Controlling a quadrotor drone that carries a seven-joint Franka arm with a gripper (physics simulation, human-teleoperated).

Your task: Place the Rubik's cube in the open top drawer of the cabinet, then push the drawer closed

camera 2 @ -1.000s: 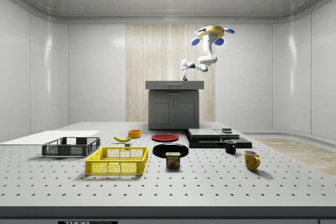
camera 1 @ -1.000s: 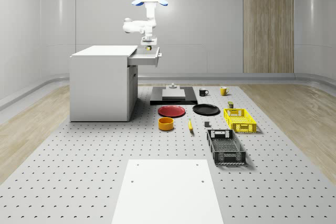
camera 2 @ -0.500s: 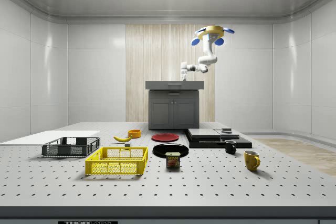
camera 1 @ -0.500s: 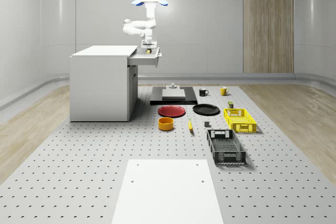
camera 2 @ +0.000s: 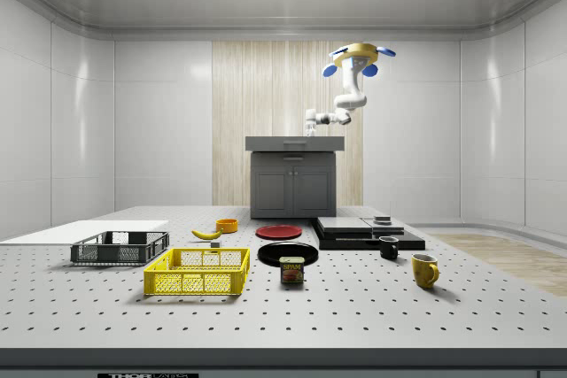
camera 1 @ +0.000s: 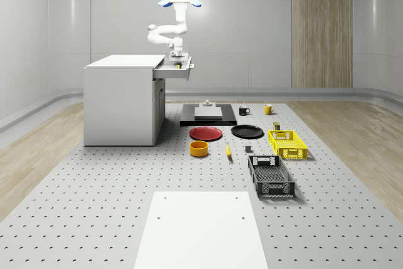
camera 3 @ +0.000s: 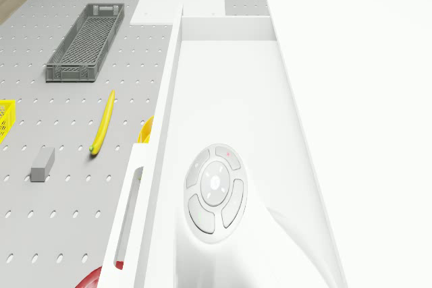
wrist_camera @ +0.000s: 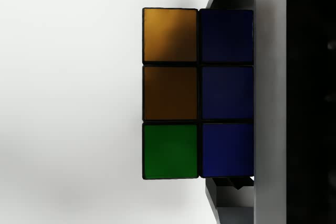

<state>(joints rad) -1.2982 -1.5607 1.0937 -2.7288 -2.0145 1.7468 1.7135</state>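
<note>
Six glossy square tiles of the Rubik's cube (wrist_camera: 197,93), orange, green and dark blue, are held over the smooth white floor of the open top drawer (camera 1: 176,70), beneath the hovering drone (camera 1: 179,2); gripper (camera 1: 177,58) finger spread cannot be told

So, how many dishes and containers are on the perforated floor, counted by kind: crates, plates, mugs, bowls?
Crates: 2 (yellow crate, grey crate)
Plates: 2 (red plate, black plate)
Mugs: 2 (black mug, yellow mug)
Bowls: 1 (orange bowl)
Total: 7
</note>
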